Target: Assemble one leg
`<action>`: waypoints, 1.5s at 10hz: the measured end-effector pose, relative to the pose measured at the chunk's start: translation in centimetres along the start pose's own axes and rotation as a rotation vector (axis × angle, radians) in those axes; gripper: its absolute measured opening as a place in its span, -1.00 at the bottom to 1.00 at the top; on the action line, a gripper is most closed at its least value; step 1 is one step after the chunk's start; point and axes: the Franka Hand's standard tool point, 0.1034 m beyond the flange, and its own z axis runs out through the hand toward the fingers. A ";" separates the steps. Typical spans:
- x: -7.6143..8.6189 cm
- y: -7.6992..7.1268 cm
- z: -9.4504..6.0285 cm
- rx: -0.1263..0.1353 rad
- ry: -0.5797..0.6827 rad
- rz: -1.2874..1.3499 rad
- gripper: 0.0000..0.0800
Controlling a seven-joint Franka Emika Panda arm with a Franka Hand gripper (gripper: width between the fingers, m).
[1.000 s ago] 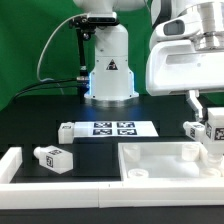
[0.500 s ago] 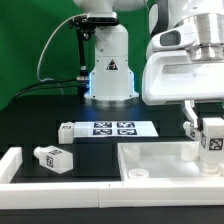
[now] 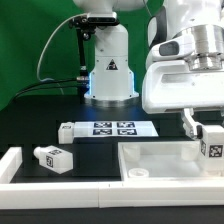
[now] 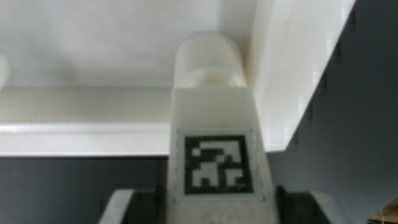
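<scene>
At 3 o'clock in the exterior view, end effector (image 3: 207,133) grips the leg (image 3: 213,146) just above the edge of the white panel (image 3: 150,162); it looks light, stiff, smooth plastic, maybe slippery, so hold flat tagged sides mid-body.

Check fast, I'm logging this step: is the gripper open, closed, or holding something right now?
Gripper: closed on the leg, which shows between its fingers in the wrist view.

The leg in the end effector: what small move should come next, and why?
Probably open the fingers to let go of the leg. The end effector holds it upright at the panel's corner, and it seems to be down on the panel already.
</scene>
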 end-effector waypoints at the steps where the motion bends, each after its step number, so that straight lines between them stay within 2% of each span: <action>1: 0.0 0.1 0.0 -0.002 0.005 0.003 -0.28; 3: 0.0 0.0 0.0 -0.002 0.001 -0.010 -0.28; 4: 0.0 0.0 0.0 -0.002 -0.015 -0.013 -0.15; 5: 0.0 0.2 0.1 -0.003 -0.026 -0.024 -0.15; 6: 0.3 0.6 0.1 -0.006 -0.092 -0.027 0.35; 7: 1.3 1.0 -0.1 -0.004 -0.173 -0.014 0.56; 10: 2.2 1.1 0.1 -0.001 -0.424 0.020 0.62; 12: 1.4 0.6 0.7 -0.004 -0.567 0.048 0.62; 13: 1.3 0.4 0.9 0.007 -0.594 0.070 0.62; 15: 1.4 0.6 1.0 0.002 -0.588 0.103 0.56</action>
